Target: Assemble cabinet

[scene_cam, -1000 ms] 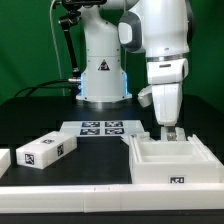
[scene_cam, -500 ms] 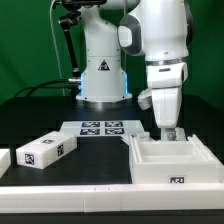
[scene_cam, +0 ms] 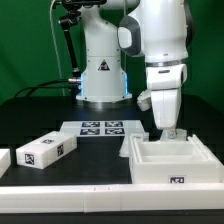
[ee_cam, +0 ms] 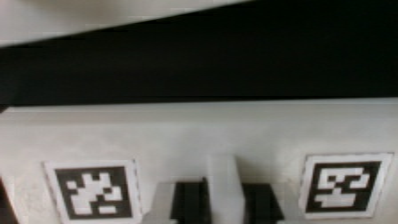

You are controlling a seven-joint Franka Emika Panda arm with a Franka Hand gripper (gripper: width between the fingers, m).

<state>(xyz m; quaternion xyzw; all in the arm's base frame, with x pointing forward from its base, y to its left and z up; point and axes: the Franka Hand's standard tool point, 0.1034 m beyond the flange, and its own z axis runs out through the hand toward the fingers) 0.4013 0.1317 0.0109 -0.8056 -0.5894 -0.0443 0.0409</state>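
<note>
The cabinet's large open white box (scene_cam: 170, 166) lies at the exterior view's right, with a tag on its near face. My gripper (scene_cam: 170, 132) reaches down behind the box, onto a separate white part with tags. In the wrist view the dark fingers (ee_cam: 187, 206) stand on either side of a thin white wall (ee_cam: 217, 175), and the gripper (ee_cam: 221, 206) is shut on it. Two tags (ee_cam: 89, 190) flank that wall. A smaller white cabinet block (scene_cam: 47, 150) with tags lies at the left, apart from the box.
The marker board (scene_cam: 100, 128) lies flat between the block and the box. Another white part (scene_cam: 3, 158) shows at the left edge. The white robot base (scene_cam: 103, 75) stands at the back. A pale table rim (scene_cam: 60, 186) runs along the front.
My gripper has stayed about where it was, and the box's left side has moved a little. The small block has not moved.
</note>
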